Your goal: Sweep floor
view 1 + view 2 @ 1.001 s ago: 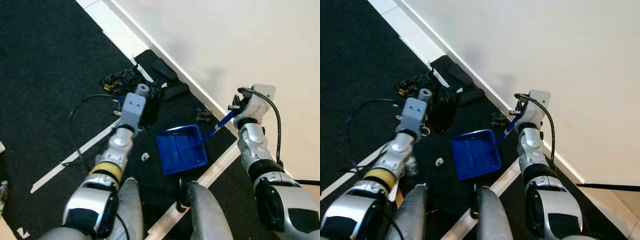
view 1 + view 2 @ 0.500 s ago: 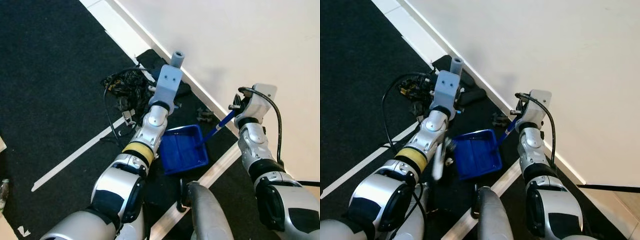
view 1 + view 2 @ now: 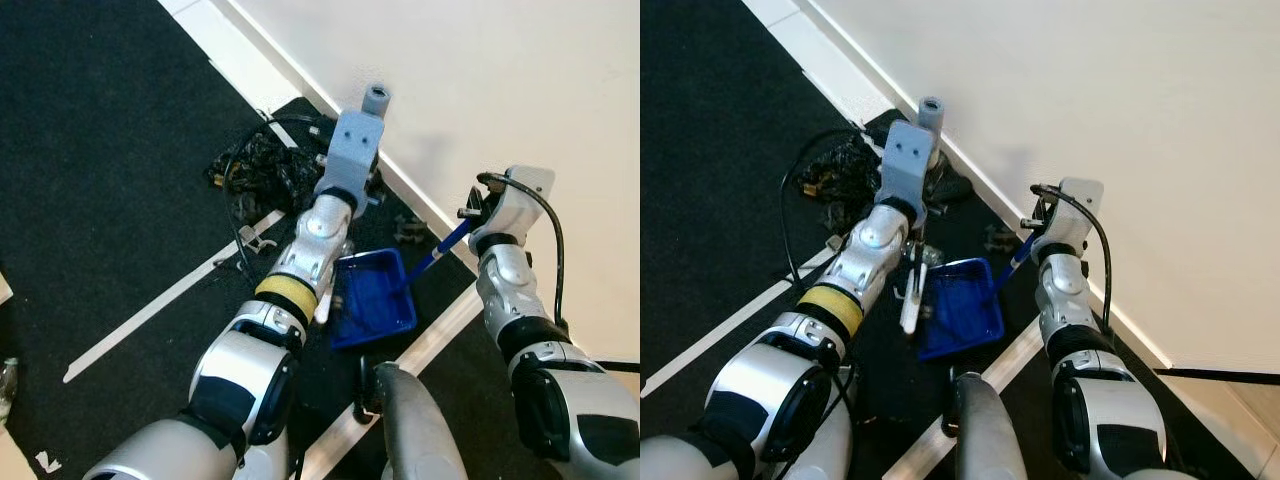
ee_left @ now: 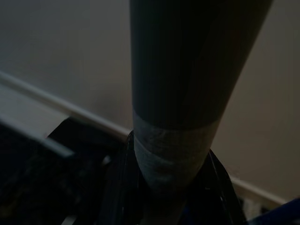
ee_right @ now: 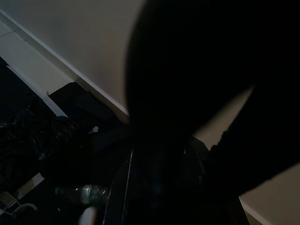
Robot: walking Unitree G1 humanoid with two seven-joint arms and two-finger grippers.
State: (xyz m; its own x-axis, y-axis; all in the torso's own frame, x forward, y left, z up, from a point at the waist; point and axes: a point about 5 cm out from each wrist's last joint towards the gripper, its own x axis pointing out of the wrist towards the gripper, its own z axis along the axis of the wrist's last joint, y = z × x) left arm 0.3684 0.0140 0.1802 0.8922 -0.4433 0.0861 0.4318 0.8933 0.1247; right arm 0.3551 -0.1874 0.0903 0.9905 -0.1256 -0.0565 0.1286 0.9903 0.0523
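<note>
Blue plastic dustpan [image 3: 372,300], light and stiff, rests on the floor, my right gripper [image 3: 478,214] clamped on its thin handle [image 3: 437,250]; my left gripper's [image 3: 915,180] jaw state I cannot tell.

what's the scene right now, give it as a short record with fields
floor: black carpet with white stripes, beside a white wall
dustpan: blue dustpan lies flat on the carpet near the robot's legs
dustpan handle: blue, angled up toward the right gripper
left arm: stretched forward over the dustpan's left edge toward the wall; its wrist view looks along a dark grey pole
debris: dark tangled pile by the baseboard, with a black cable looping past it from the left arm
small item: dark object near the baseboard, too small to identify
</note>
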